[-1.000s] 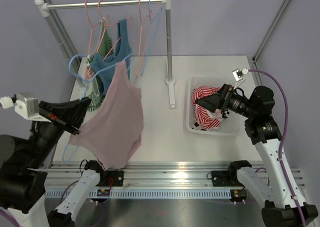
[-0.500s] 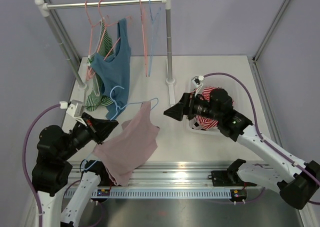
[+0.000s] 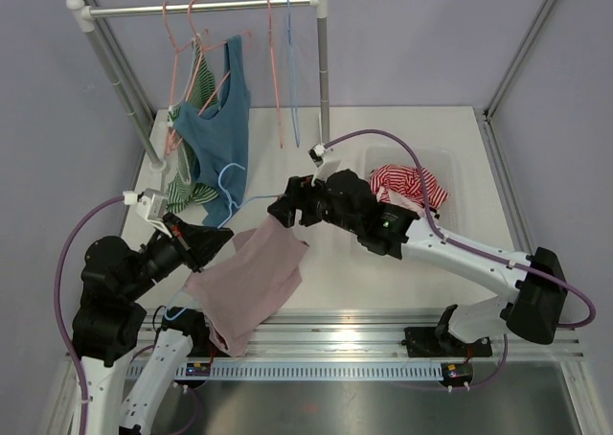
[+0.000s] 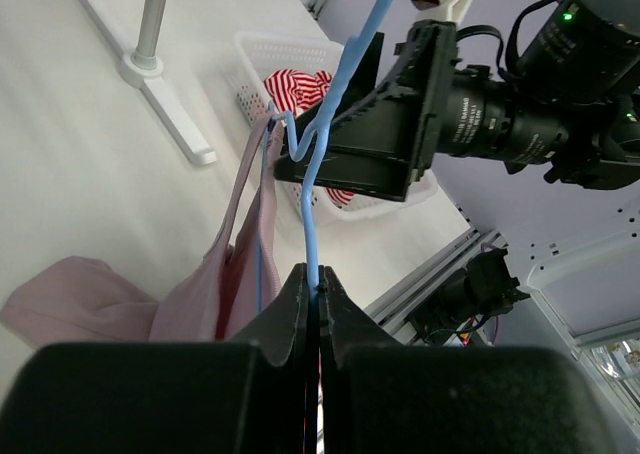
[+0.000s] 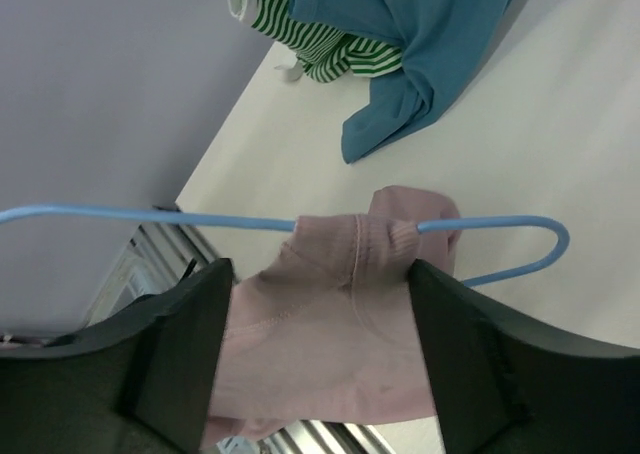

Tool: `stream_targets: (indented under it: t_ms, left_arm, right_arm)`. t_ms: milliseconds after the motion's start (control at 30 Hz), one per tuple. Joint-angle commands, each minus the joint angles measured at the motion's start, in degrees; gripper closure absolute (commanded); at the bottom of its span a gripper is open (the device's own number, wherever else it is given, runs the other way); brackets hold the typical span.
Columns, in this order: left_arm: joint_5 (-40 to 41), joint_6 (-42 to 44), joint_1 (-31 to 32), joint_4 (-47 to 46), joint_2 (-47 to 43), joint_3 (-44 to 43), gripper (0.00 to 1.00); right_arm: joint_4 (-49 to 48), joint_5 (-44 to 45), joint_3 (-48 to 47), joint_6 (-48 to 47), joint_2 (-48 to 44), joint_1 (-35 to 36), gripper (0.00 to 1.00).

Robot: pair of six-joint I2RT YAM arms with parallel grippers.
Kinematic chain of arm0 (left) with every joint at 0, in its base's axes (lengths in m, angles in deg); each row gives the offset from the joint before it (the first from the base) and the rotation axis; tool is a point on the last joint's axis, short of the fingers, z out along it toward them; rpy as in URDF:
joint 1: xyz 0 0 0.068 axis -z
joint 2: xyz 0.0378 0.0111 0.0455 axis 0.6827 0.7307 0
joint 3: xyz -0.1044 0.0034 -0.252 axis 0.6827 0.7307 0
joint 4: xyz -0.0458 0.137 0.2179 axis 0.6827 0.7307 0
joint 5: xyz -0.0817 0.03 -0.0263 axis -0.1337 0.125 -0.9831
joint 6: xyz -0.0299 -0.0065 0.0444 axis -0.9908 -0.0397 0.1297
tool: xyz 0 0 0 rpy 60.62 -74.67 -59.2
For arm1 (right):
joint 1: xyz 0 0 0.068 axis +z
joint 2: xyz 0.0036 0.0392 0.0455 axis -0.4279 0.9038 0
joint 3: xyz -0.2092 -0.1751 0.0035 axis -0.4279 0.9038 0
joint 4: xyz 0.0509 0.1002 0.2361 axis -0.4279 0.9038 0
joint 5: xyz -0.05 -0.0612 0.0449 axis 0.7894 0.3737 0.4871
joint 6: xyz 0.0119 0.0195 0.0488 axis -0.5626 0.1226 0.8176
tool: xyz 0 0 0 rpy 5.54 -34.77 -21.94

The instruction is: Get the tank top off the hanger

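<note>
The pink tank top (image 3: 251,280) hangs on the blue hanger (image 3: 254,202) off the rack, over the near left part of the surface (image 3: 402,124), between the two arms. One strap is looped over the hanger's wire and bunched there. The body of the garment trails down and to the left, and its lower folds lie on the surface.

The left end effector (image 3: 226,240) is pinched fully closed on the hanger. In the left wrist view its two fingers meet on the thin blue wire (image 4: 330,104), which runs up and away from them, with the pink cloth (image 4: 215,284) hanging just to the left.

The right end effector (image 3: 281,211) reaches in from the right to the upper end of the tank top. Its jaws are spread wide. In the right wrist view its fingers stand on either side of the strap where it crosses the wire (image 5: 150,216), with the pink fabric (image 5: 330,324) between them. They are not closed on the fabric.

Behind the right arm a white basket (image 4: 255,44) holds a red and white striped garment (image 3: 407,181). At the far left, a blue tank top (image 3: 225,119) and a green striped top (image 3: 187,191) hang on the rack (image 3: 201,7).
</note>
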Motion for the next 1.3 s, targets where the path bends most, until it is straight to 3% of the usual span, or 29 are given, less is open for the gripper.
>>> stream_targets:
  t_ms: [0,100,133,200,367,567,600,733,800,867,1133,1267]
  left_arm:
    - [-2.93,-1.35,0.16,-5.89,-0.42,-0.41,1.00]
    - [-2.40,-0.73,0.16,-5.10,-0.51,-0.76,1.00]
    - [-1.70,-0.30,0.16,-4.40,-0.42,-1.02,1.00]
    - [-0.65,0.41,0.16,-3.44,-0.42,-1.29,1.00]
    - [0.94,1.91,0.16,-1.76,0.10,-1.64,1.00]
    - [2.87,2.96,0.16,-0.71,0.63,-1.90,1.00]
    - [3.13,3.31,0.16,-0.27,0.63,-1.99,1.00]
    - [2.96,4.01,0.16,0.87,1.25,-2.52,1.00]
    - [3.14,4.45,0.16,1.58,1.07,-2.87,1.00]
    - [3.14,4.72,0.16,2.19,1.16,-3.13,1.00]
    - [-1.61,5.59,0.16,2.11,0.90,-4.36,1.00]
    - [-1.79,4.81,0.16,-0.69,-0.07,-4.19,1.00]
  right_arm:
    - [0.28,9.13,-5.11,-2.67,2.15,0.84,0.27]
    - [1.43,10.28,-6.09,-3.46,3.13,0.75,0.43]
    - [1.61,10.90,-5.91,-3.46,3.04,0.84,0.56]
    - [1.70,11.25,-4.95,-3.73,2.25,0.84,0.64]
    - [2.57,12.22,-2.84,-4.69,0.32,0.75,0.96]
    - [4.85,14.41,-1.08,-6.36,-1.71,0.75,0.91]
    - [5.64,15.46,-0.90,-7.15,-1.97,0.84,0.99]
    - [8.55,18.37,-0.47,-8.12,-3.46,-1.35,1.00]
    - [10.12,18.46,-0.38,-8.30,-3.99,-2.58,0.93]
    - [11.62,18.46,-0.20,-8.39,-4.61,-5.39,0.92]
    - [16.45,16.62,-2.83,-10.84,-2.16,-13.83,0.96]
    - [15.94,9.88,-3.10,-10.85,-0.83,-14.72,1.00]
